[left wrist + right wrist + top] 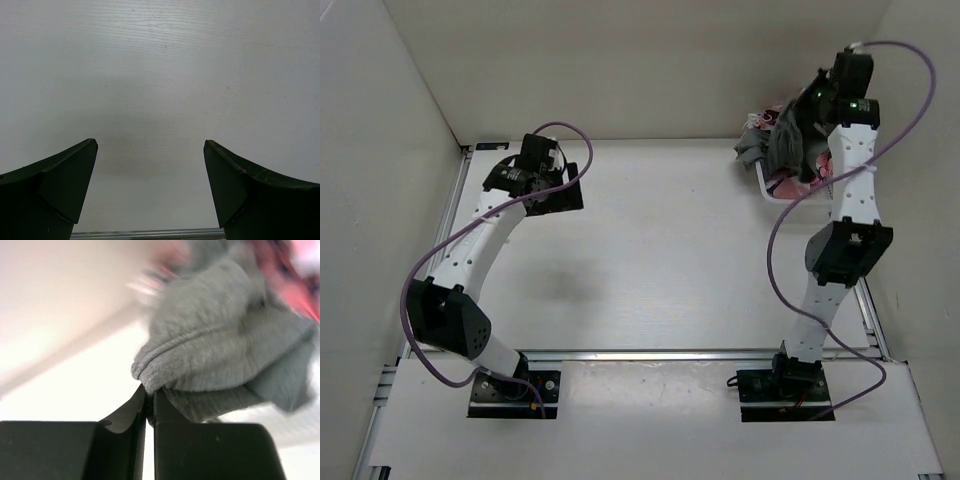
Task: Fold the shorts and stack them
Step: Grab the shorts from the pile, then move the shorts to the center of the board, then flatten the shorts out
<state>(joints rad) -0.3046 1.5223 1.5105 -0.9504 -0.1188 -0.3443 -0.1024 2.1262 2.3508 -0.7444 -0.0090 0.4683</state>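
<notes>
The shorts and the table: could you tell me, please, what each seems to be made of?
The shorts: soft grey knit cloth, likely cotton jersey, matte; fuzzy surface, stitched hem, limp folds. The table: white board, matte, with faint wood-grain lines, probably laminate.

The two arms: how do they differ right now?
The left arm's jaws stand wide open over the table; the right arm's jaws are shut on the grey shorts. The left arm reaches far left; the right arm, the far-right clothes pile. Both are white with purple cables.

White table [660, 260] enclosed by plain pale walls [620, 60].
</notes>
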